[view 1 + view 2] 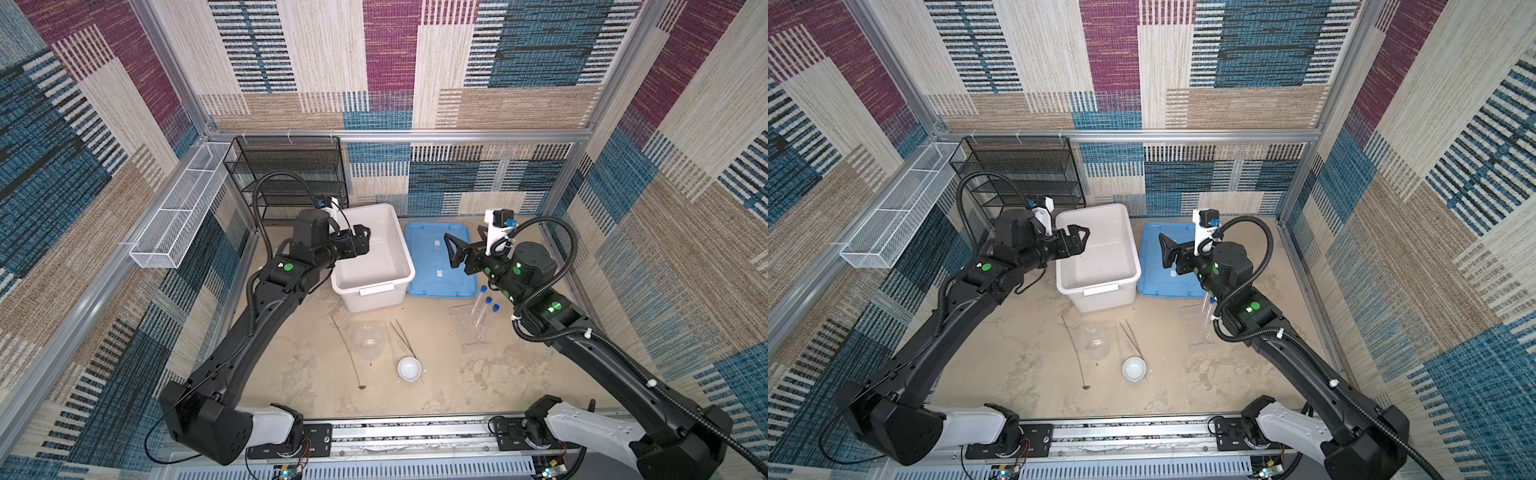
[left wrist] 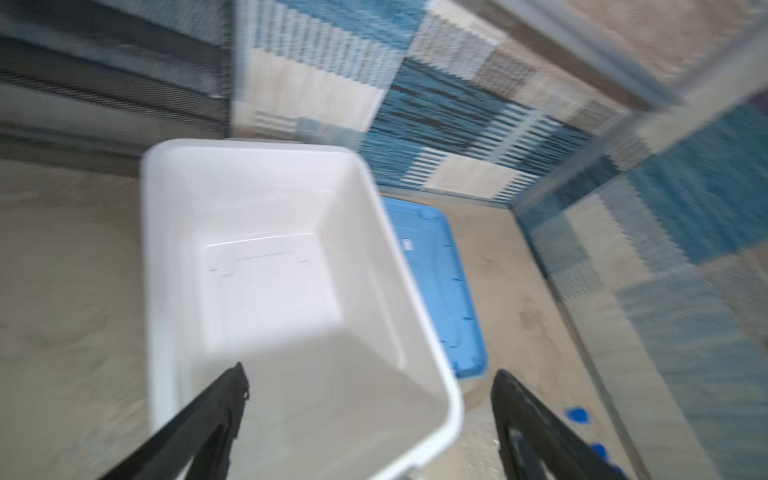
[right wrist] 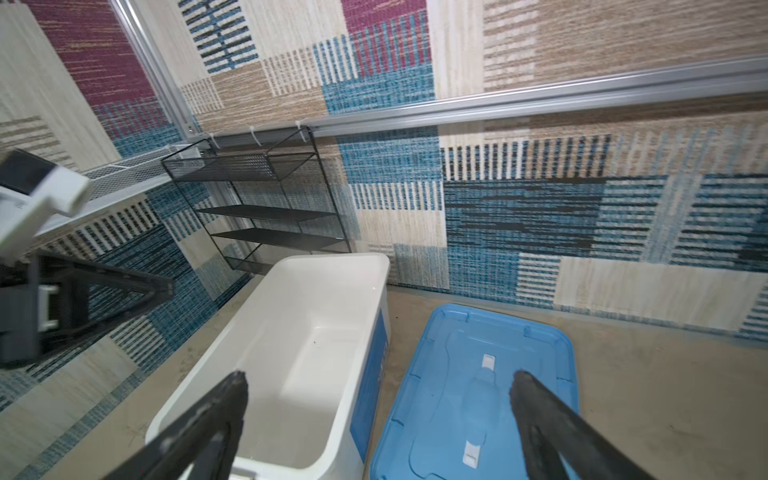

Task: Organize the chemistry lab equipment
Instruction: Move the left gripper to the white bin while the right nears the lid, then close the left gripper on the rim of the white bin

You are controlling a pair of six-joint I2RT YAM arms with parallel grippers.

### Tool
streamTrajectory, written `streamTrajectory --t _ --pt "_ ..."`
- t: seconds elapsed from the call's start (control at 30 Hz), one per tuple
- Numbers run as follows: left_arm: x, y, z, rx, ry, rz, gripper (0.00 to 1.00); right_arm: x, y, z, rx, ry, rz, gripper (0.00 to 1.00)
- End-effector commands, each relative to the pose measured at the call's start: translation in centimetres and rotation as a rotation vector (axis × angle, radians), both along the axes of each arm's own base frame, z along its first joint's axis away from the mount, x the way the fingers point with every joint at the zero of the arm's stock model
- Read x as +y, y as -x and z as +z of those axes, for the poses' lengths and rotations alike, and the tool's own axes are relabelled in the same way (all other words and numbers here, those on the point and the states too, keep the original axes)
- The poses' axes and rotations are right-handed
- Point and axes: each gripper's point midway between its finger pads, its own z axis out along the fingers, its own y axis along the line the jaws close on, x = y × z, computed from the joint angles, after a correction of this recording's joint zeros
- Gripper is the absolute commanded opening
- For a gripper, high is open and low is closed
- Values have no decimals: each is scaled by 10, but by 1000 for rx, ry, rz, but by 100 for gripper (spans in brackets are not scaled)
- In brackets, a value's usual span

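The lab equipment lies on the tan floor in both top views. A clear beaker (image 1: 369, 340) stands beside metal tweezers (image 1: 405, 337) and a small white dish (image 1: 409, 368). A long thin rod (image 1: 347, 353) with a brown tip lies to their left. Blue-capped test tubes (image 1: 484, 305) lie under my right forearm, which mostly hides them in a top view. My left gripper (image 1: 365, 240) (image 2: 370, 374) hangs open and empty over the white box's left rim. My right gripper (image 1: 463, 233) (image 3: 380, 377) is open and empty above the box's blue lid.
A large white box (image 1: 405, 270) (image 2: 257, 145) (image 3: 332, 259) stands empty at the back middle. Its light-blue lid (image 1: 432, 270) (image 3: 540, 340) lies flat to its right. A black mesh shelf (image 1: 291, 174) stands in the back left corner, and a white wire basket (image 1: 178, 216) hangs on the left wall.
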Motion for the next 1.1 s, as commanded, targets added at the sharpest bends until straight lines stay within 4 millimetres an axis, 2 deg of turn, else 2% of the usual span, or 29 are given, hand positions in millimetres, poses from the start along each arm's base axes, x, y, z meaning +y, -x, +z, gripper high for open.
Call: streamTrajectory --t 0.0,0.1,0.27,0.37,0.47,0.67,0.83,0.87,1.07 --pt "39 -12 -40 133 -82 148 91 31 -5 13 -25 -5 141 100" --pt "59 -35 -62 170 -185 223 90 48 -17 2 29 1 187 99" --pt "84 -68 -97 235 -325 311 90 62 -28 -29 132 19 215 100" --pt "86 -85 -121 287 -339 308 84 67 -29 -44 163 18 229 100" --pt "84 -95 -134 310 -349 302 72 69 -27 -54 181 18 238 100" --pt "81 -94 -147 342 -330 299 48 68 -28 -69 204 31 227 100" --pt "88 -82 -147 345 -339 319 40 70 -29 -78 221 34 236 100" --pt "88 -80 -147 343 -336 321 36 71 -29 -80 225 33 238 100" --pt "91 -69 -138 326 -282 346 27 75 -31 -88 243 32 242 100"
